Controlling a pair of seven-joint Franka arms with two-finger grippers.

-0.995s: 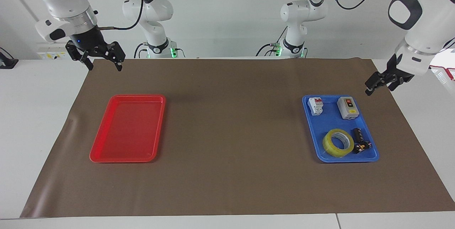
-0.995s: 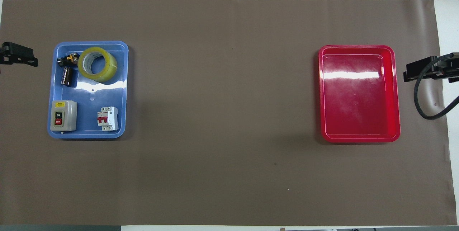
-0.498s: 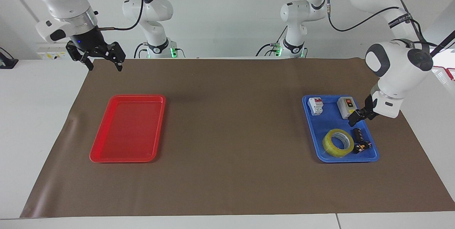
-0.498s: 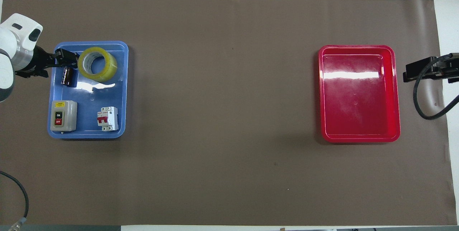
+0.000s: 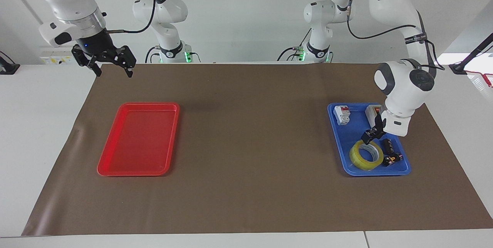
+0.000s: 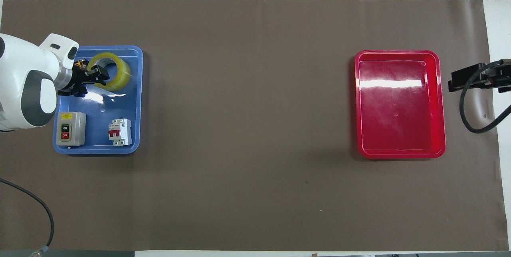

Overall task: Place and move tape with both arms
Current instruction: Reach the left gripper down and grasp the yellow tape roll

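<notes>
I judge the step in hand is the pick: I want the left gripper [image 5: 370, 135] straddling the wall of the translucent yellow packing-tape roll [image 5: 366, 155], lying flat in the blue plastic tray [image 5: 400, 171] at lower right of the facing view, before descending and pinching. Its wrist angles down just over the roll's robot-side rim; I cannot tell its finger state. The right gripper [image 5: 112, 70] waits, fingers spread, at upper left, above the red tray [image 5: 138, 140].

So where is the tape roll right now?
The tape roll lies in the blue tray at the left arm's end of the table, beside small dark parts; the left gripper is just above it.
</notes>
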